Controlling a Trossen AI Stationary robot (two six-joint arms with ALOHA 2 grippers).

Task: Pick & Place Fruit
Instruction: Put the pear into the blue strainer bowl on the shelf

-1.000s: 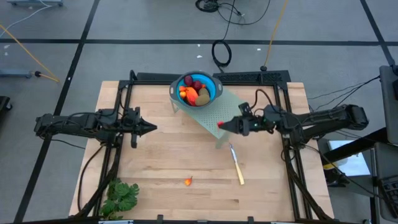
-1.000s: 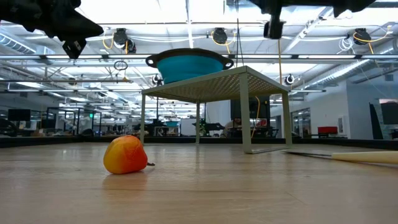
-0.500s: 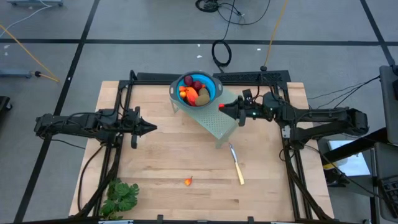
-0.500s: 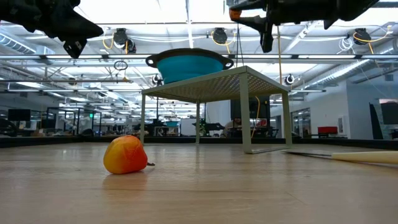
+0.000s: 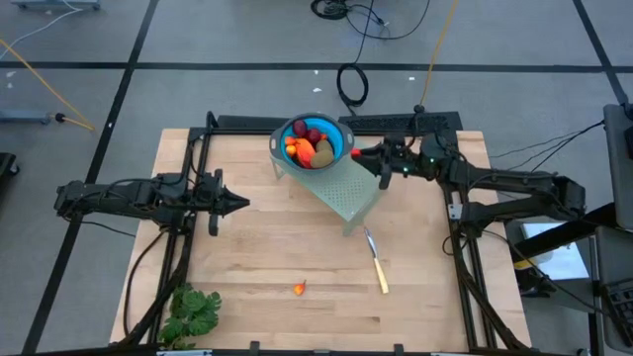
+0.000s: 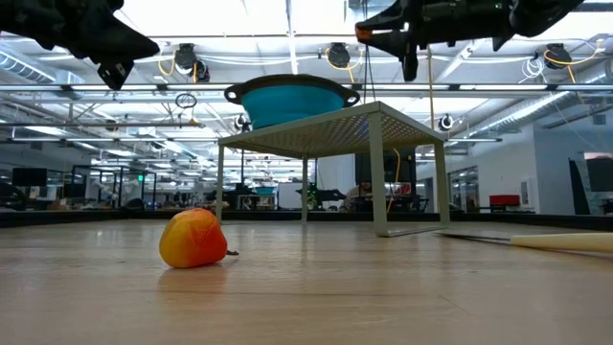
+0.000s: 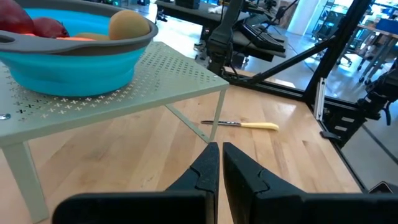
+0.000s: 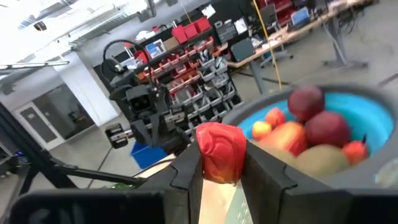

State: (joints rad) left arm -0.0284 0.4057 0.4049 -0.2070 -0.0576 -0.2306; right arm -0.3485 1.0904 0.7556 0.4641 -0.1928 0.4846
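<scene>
One red fruit piece (image 8: 221, 152) sits clamped in the right tool (image 5: 358, 155), beside the blue bowl (image 5: 336, 148) of fruit on the rack.
Left tool (image 5: 237, 203) hangs clenched, empty, near the tabletop's left edge.

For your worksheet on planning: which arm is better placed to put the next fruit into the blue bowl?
The right. Its claw is shut on a red fruit piece beside the blue bowl on the green stand. The left claw is shut, holds nothing, and is farther away.
</scene>
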